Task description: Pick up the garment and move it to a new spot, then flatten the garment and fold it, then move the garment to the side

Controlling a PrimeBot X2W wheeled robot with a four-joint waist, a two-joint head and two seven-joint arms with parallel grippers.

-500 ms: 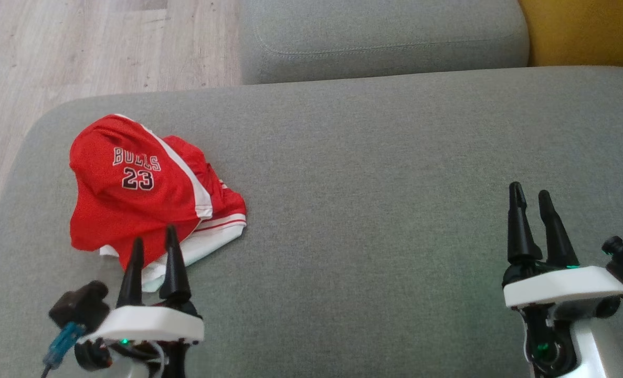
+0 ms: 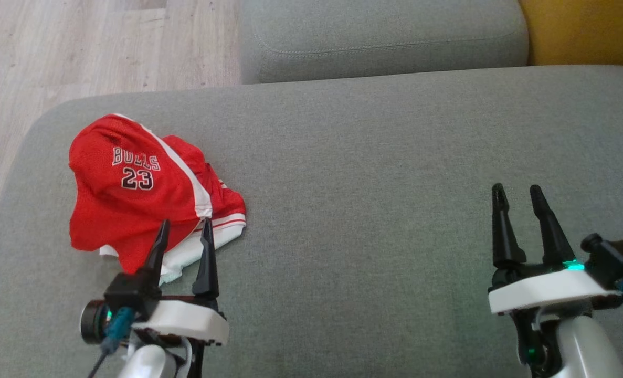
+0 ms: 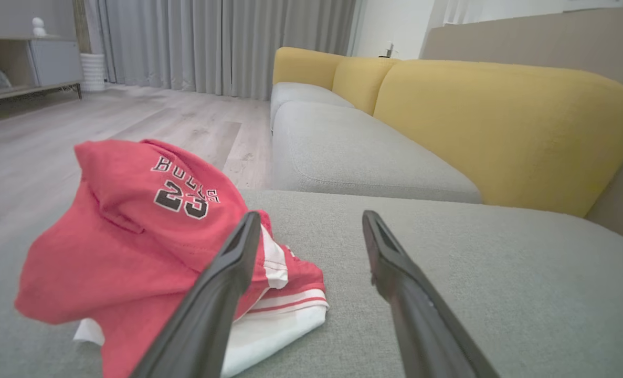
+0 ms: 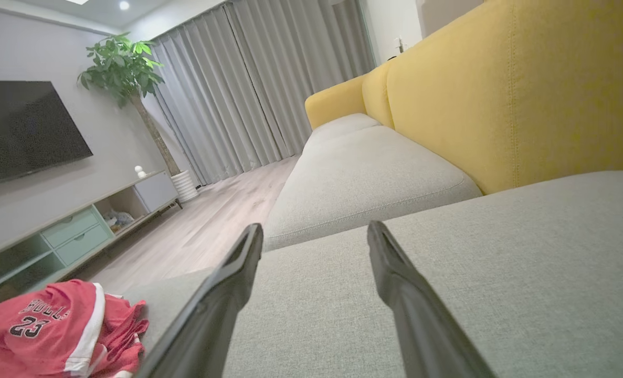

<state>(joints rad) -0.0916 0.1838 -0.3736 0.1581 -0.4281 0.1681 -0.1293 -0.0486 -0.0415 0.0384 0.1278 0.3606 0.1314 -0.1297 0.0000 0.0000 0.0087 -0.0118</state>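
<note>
Red mesh, crumpled into a loose heap, is what the task turns on: the basketball garment (image 2: 133,184) lies on the left part of the grey sofa seat cushion (image 2: 374,173), close to the cushion's left edge and the wooden floor (image 2: 54,47) beyond it. The left gripper (image 2: 185,224) hovers at the heap's near edge, its two dark fingers spread wide with nothing between them. The right gripper (image 2: 516,187) is equally wide and empty, well apart from the garment over bare cushion. The likeliest failure, as I judge it, is a pinch that catches only the top layer, so the heap unrolls and trails instead of lifting whole. The thin mesh could also slip from the narrow fingertips, or the tips could dig into the soft upholstery and grab that too. A pull toward the left could drag the cloth off the cushion onto the floor. The folds hide its shape, so jersey or shorts cannot be told, and choosing the wrong corners would twist it during flattening. Readable print: "BULLS" in outlined capitals, arched above a dark, white-edged "23". No maker's label or size tag is legible.
</note>
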